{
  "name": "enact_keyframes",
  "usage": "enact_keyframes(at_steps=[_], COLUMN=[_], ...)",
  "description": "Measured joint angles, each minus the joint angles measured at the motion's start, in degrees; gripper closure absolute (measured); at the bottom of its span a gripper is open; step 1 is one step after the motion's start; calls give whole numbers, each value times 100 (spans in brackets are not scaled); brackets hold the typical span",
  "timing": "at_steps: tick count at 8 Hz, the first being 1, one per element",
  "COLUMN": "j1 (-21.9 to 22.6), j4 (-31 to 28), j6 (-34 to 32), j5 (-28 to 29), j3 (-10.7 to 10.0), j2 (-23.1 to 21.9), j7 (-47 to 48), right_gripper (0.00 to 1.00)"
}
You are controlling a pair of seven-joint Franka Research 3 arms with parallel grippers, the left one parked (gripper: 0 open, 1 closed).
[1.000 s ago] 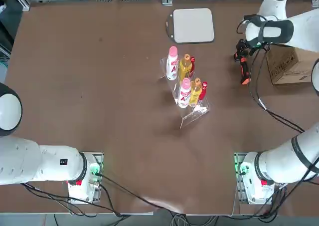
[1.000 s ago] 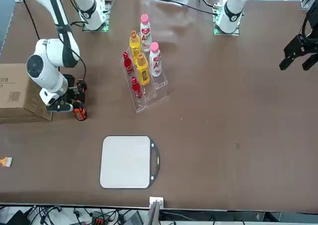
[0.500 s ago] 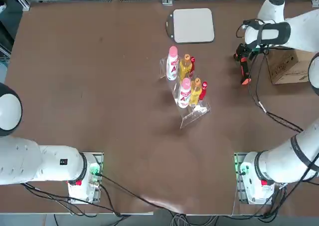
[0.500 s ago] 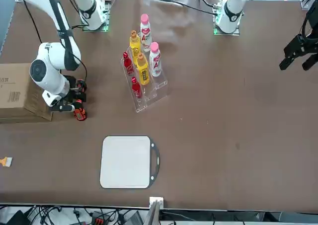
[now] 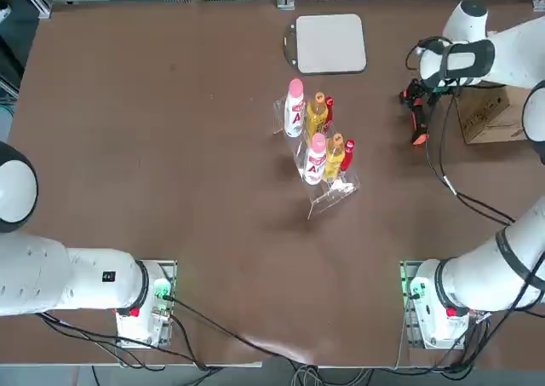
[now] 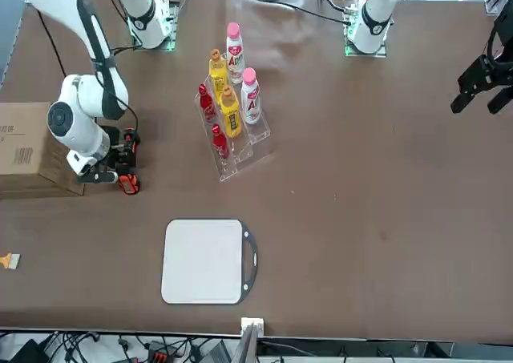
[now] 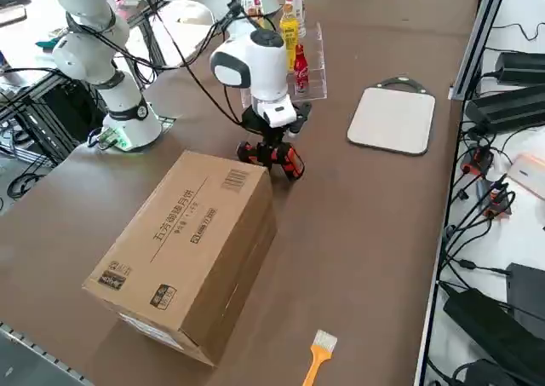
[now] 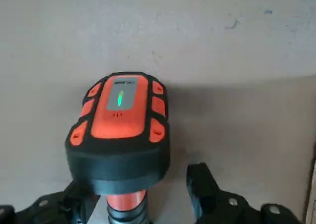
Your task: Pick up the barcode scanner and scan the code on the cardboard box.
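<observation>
One barcode scanner (image 8: 120, 130) lies on the brown table (image 5: 187, 164) near the cardboard box (image 7: 183, 258), its handle between the right end effector's (image 8: 143, 204) spread fingers. Bottles (image 6: 228, 98) and a white board (image 6: 202, 261) lie farther out.

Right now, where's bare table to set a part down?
Judging by these views: the wide brown tabletop left of the tilted clear plastic bottle tray. Crowded: far right, where the open black right gripper straddles the orange-black scanner beside the brown cardboard box.
</observation>
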Motion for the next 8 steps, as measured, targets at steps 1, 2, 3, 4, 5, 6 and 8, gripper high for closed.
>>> enact_keyframes(at_steps=[1,2,3,4,5,6,8], j1=[4,7,12,19,27,35,41], j4=[0,0,0,0,0,0,0], j6=[27,50,65,76,91,104,110], j5=[0,2,26,36,38,39,40], j3=[13,27,37,47,64,71,78], j2=[16,32,55,80,92,96,98], j7=[0,0,0,0,0,0,0], right_gripper=[0,0,0,1,3,5,12])
